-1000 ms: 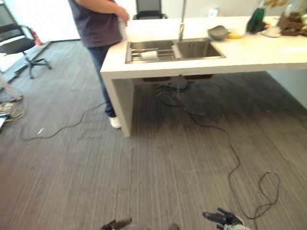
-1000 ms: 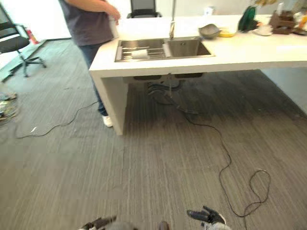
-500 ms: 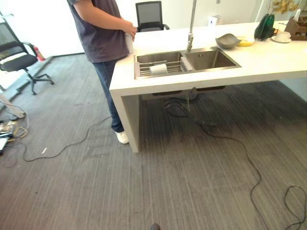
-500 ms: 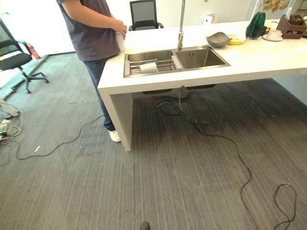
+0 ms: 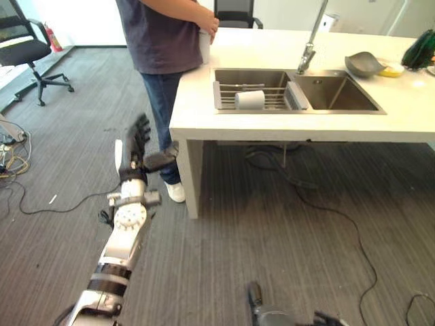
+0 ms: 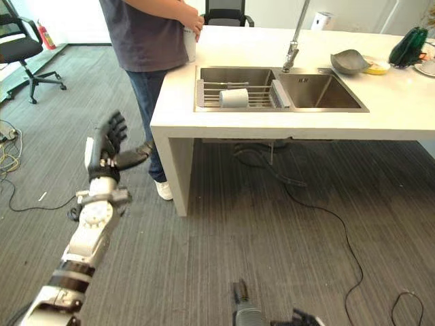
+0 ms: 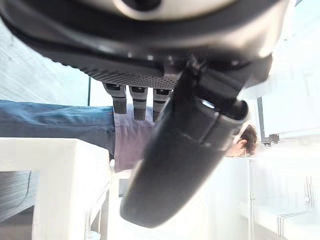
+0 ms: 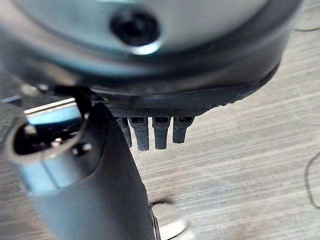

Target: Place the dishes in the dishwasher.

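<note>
The left hand (image 5: 134,149) is raised at the near left with its fingers spread and straight, holding nothing, and the right hand (image 8: 150,130), low over the floor, also has straight fingers and is empty. The cup (image 5: 249,100) lies on its side on the rack (image 5: 228,102) in the left basin of the sink (image 5: 333,95), probably left there to drain, and the bowl (image 5: 363,64) sits on the counter (image 5: 272,125) just right of the tap. A person (image 5: 170,41) stands at the counter's left end holding something white, so I judge that no dish is picked up yet.
</note>
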Available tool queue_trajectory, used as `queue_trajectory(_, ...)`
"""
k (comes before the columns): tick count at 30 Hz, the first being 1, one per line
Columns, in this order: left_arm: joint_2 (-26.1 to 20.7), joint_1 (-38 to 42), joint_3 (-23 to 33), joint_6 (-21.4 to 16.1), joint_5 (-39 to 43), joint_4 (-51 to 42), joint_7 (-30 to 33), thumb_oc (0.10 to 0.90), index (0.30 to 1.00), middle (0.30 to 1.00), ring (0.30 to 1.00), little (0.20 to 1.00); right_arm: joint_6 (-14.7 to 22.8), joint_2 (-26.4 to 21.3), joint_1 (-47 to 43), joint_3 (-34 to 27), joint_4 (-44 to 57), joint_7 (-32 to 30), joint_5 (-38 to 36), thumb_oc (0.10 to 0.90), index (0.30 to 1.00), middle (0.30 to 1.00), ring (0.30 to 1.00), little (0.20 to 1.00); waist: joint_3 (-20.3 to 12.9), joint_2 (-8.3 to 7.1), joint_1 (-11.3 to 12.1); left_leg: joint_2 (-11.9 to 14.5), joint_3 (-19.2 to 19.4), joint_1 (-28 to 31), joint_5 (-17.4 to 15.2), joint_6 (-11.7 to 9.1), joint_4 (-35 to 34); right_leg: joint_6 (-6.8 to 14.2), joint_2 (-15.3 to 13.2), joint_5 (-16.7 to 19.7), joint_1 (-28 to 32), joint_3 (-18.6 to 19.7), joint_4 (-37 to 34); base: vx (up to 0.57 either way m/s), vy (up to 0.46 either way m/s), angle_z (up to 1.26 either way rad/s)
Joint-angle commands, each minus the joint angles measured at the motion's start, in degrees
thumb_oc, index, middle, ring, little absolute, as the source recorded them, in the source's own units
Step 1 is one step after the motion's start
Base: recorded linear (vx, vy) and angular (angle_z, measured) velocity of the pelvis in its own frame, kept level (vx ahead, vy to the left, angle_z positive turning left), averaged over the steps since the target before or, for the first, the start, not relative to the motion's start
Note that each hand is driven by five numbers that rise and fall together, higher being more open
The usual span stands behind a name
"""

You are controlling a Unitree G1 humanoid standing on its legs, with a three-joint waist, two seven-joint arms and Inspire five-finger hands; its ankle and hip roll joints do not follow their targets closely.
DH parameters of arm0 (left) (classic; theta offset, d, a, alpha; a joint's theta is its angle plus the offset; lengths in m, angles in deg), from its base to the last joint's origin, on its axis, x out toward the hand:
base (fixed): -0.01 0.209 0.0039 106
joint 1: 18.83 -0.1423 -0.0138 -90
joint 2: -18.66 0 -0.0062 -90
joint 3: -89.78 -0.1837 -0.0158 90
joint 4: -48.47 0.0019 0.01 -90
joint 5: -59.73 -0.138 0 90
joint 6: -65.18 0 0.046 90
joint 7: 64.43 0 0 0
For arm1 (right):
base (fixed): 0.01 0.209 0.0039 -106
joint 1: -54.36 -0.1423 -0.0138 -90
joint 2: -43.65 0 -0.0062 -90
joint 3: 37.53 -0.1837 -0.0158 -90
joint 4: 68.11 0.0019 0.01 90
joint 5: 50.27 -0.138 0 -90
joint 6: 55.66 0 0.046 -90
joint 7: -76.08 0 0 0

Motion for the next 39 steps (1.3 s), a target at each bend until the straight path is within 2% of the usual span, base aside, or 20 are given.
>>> queue_trajectory(1, 0.2, -0.8, -3.0, -3.3, -3.8, -10.3, -3.7, 0.800, 0.900, 0.900, 0.900, 0.900, 1.1, -2.2, -0.9, -1.0, -2.8, -1.4, 0.0, 0.800, 0.900, 0.900, 0.900, 0.900, -1.8, -0.99, -1.1, 3.9, -3.6, -3.4, -0.5, -6.4, -0.6, 2.3, -2.5, 0.1, 8.6, 2.2, -1.7, 0.22, -0.357, 0.75)
queue_trajectory(2, 0.3, -2.0, -2.5, -3.5, -4.1, -11.2, -3.9, 0.800, 0.900, 0.900, 0.900, 0.900, 0.7, -2.1, -1.4, 0.0, -3.1, -0.8, 0.9, 0.800, 0.900, 0.900, 0.900, 0.900, -1.6, -1.31, -0.8, 4.9, -2.2, -2.8, -0.9, -7.3, -0.1, 2.3, -2.5, 0.9, 8.9, 0.9, -1.3, 0.20, -0.335, 0.88)
queue_trajectory(5, 0.5, -3.1, -1.9, -4.1, -3.5, -12.4, -5.5, 0.800, 0.900, 0.900, 0.900, 0.900, 0.5, -2.5, -1.9, 1.5, -3.6, -0.4, 3.6, 0.800, 0.900, 0.900, 0.900, 0.900, -2.6, -1.56, -0.8, 7.0, -2.5, -3.4, -1.7, -8.8, 2.9, 1.6, -1.7, 0.7, 10.8, 2.5, -2.3, 0.17, -0.326, 0.29)
queue_trajectory(6, 1.0, -3.2, -2.5, -3.6, -1.4, -12.7, -7.2, 0.800, 0.900, 0.900, 0.900, 0.900, 0.2, -3.6, -2.9, 2.3, -4.5, -0.4, 5.3, 0.800, 0.900, 0.900, 0.900, 0.900, -2.8, -1.74, -0.6, 9.0, -2.3, -3.9, -1.6, -9.9, 7.9, 0.6, -1.3, -0.6, 13.1, 2.8, -1.9, 0.11, -0.231, -0.22)
queue_trajectory(7, 1.0, -3.2, -2.5, -3.6, -1.4, -12.7, -7.2, 0.800, 0.900, 0.900, 0.900, 0.900, 0.2, -3.6, -2.9, 2.3, -4.5, -0.4, 5.3, 0.800, 0.900, 0.900, 0.900, 0.900, -2.8, -1.74, -0.6, 9.0, -2.3, -3.9, -1.6, -9.9, 7.9, 0.6, -1.3, -0.6, 13.1, 2.8, -1.9, 0.20, -0.553, -0.42)
queue_trajectory(8, 1.0, -2.2, -3.4, -3.2, -2.5, -12.5, -6.4, 0.800, 0.900, 0.900, 0.900, 0.900, 1.0, -5.2, -3.7, 2.7, -2.9, -1.5, 6.0, 0.800, 0.900, 0.900, 0.900, 0.900, -1.4, -1.79, -0.4, 10.3, -2.3, -7.0, 4.4, -9.9, 19.1, -1.0, -0.8, -2.0, 15.3, 3.0, -0.8, 0.15, -0.409, -0.28)
queue_trajectory(10, 0.7, -1.7, -3.0, -3.0, -6.8, -13.2, -3.9, 0.800, 0.900, 0.900, 0.900, 0.900, 1.6, -6.3, -4.6, 1.8, -1.7, -2.9, 4.7, 0.800, 0.900, 0.900, 0.900, 0.900, 0.4, -2.41, 0.1, 8.6, -3.5, -9.9, 4.7, -8.5, 28.8, -2.1, -1.2, -3.7, 16.1, 4.1, 0.5, 0.11, -0.320, -0.37)
queue_trajectory(12, 1.1, -1.5, -3.3, -2.8, -7.8, -12.5, -3.2, 0.800, 0.900, 0.900, 0.900, 0.900, 1.7, -7.1, -4.7, 1.4, -1.2, -3.0, 4.5, 0.800, 0.900, 0.900, 0.900, 0.900, 1.2, -2.36, 0.0, 7.9, -3.2, -10.7, 4.7, -8.1, 31.4, -2.4, -1.6, -4.1, 16.3, 4.6, 1.2, 0.01, -0.108, -0.53)
queue_trajectory(13, 1.4, -1.3, -3.7, -2.2, -8.3, -11.9, -3.2, 0.800, 0.900, 0.900, 0.900, 0.900, 1.6, -8.0, -4.8, 1.4, -1.2, -3.2, 4.7, 0.800, 0.900, 0.900, 0.900, 0.900, 1.8, -2.40, 0.5, 5.6, -3.3, -12.7, 4.1, -8.0, 33.0, -2.8, -2.1, -4.4, 16.7, 5.0, 1.4, 0.08, -0.090, -0.39)
queue_trajectory(14, 0.9, -0.9, -3.8, -1.7, -9.5, -11.9, -3.6, 0.800, 0.900, 0.900, 0.900, 0.900, 1.2, -9.6, -4.9, 0.1, -1.5, -3.3, 5.0, 0.800, 0.900, 0.900, 0.900, 0.900, 2.4, -1.28, 1.2, 0.1, -4.4, -16.1, 1.3, -7.5, 31.5, -2.8, -1.9, -4.8, 17.3, 6.7, 1.7, 0.13, -0.041, -0.27)
queue_trajectory(15, 0.3, -0.8, -3.6, -1.4, -10.7, -12.2, -3.8, 0.800, 0.900, 0.900, 0.900, 0.900, 1.0, -10.1, -4.5, -0.6, -2.0, -3.3, 5.3, 0.800, 0.900, 0.900, 0.900, 0.900, 2.3, -0.42, 1.4, -1.6, -4.4, -16.3, -0.1, -7.0, 28.4, -2.7, -1.2, -5.2, 17.6, 7.4, 1.5, 0.13, 0.014, -0.47)
queue_trajectory(16, 0.4, -0.9, -3.6, -1.4, -10.8, -12.2, -3.8, 0.800, 0.900, 0.900, 0.900, 0.900, 1.0, -10.1, -4.4, -0.7, -2.0, -3.3, 5.4, 0.800, 0.900, 0.900, 0.900, 0.900, 2.3, -0.38, 1.6, -1.6, -4.3, -15.9, -0.2, -6.9, 28.1, -2.7, -1.3, -5.3, 17.8, 7.5, 1.5, 0.11, 0.015, -0.62)
queue_trajectory(17, -0.6, -0.5, -3.4, -1.3, -13.3, -12.7, -3.5, 0.800, 0.900, 0.900, 0.900, 0.900, 0.9, -10.7, -3.9, -0.9, -2.5, -2.8, 6.1, 0.800, 0.900, 0.900, 0.900, 0.900, 2.0, 0.76, 1.7, -3.2, -4.0, -15.6, -0.1, -6.2, 22.0, -2.7, -0.3, -4.8, 17.4, 7.9, 1.6, 0.16, 0.032, -0.67)
queue_trajectory(18, -3.3, -0.9, -4.2, -0.5, -17.1, -11.8, -2.8, 0.800, 0.900, 0.900, 0.900, 0.900, 0.6, -11.0, -1.9, -2.9, -3.8, -3.0, 6.3, 0.800, 0.900, 0.900, 0.900, 0.900, 1.4, 2.52, 1.5, -1.7, -1.0, -13.8, 1.3, -5.9, 12.5, -2.6, 1.0, -5.4, 17.7, 6.9, 1.9, 0.15, 0.021, -0.53)
queue_trajectory(19, -5.4, 0.8, -4.4, -0.4, -19.9, -12.8, -2.4, 0.800, 0.900, 0.900, 0.900, 0.900, 1.0, -11.1, -1.9, -2.5, -3.3, -2.5, 5.7, 0.800, 0.900, 0.900, 0.900, 0.900, 1.6, 2.52, 1.7, -2.2, -2.3, -12.5, 0.6, -6.1, 13.4, -2.0, 1.0, -6.0, 17.4, 6.7, 2.5, 0.16, 0.035, -0.46)
queue_trajectory(20, -7.0, 4.4, -5.8, 1.2, -26.2, -11.7, -1.5, 0.800, 0.900, 0.900, 0.900, 0.900, 1.6, -10.6, -1.6, -1.8, -3.7, -2.3, 5.0, 0.800, 0.900, 0.900, 0.900, 0.900, 1.1, 3.55, 0.5, -1.9, -4.2, -10.0, -0.1, -5.5, 10.1, -2.1, 1.7, -6.6, 16.3, 6.8, 4.2, 0.06, 0.016, -0.23)
queue_trajectory(24, -8.2, 8.1, -7.5, 2.9, -28.8, -7.6, -2.8, 0.800, 0.900, 0.900, 0.900, 0.900, 1.1, -9.8, -0.3, -3.3, -5.0, -1.5, 3.2, 0.800, 0.900, 0.900, 0.900, 0.900, 0.2, 4.48, -1.5, -1.0, -4.9, -7.5, 1.4, -5.2, 4.8, -2.2, 1.3, -7.1, 16.4, 6.6, 4.2, 0.09, 0.064, -0.16)
queue_trajectory(26, -9.7, 12.3, -9.0, 3.8, -30.3, -3.4, -3.0, 0.800, 0.900, 0.900, 0.900, 0.900, -0.5, -10.0, -0.5, -0.6, -7.1, 0.5, 7.1, 0.800, 0.900, 0.900, 0.900, 0.900, -0.5, 5.09, -1.6, -0.4, -5.4, -6.2, 2.3, -4.8, 1.2, -1.9, 1.1, -7.2, 17.0, 6.7, 3.4, 0.09, 0.065, 0.19)
queue_trajectory(30, -10.3, 19.5, -12.7, 5.3, -30.8, 4.2, -3.4, 0.800, 0.900, 0.900, 0.900, 0.900, -1.8, -10.7, -1.5, 1.4, -9.3, 1.6, 10.5, 0.800, 0.900, 0.900, 0.900, 0.900, -1.1, 5.22, -2.1, 0.1, -4.7, -5.4, 2.9, -4.9, -0.9, -1.3, 0.9, -6.9, 17.3, 5.9, 2.5, 0.03, 0.011, 0.16)
queue_trajectory(39, -12.9, 30.0, -21.9, 9.0, -35.8, 20.6, -5.4, 0.800, 0.900, 0.900, 0.900, 0.900, -2.1, -12.3, -3.8, 2.5, -9.4, 2.2, 10.6, 0.800, 0.900, 0.900, 0.900, 0.900, -2.4, 4.97, -2.8, 0.7, -3.3, -3.4, 1.9, -4.8, -0.9, -0.4, 0.5, -6.2, 20.3, 6.1, -0.2, 0.05, 0.001, 0.00)
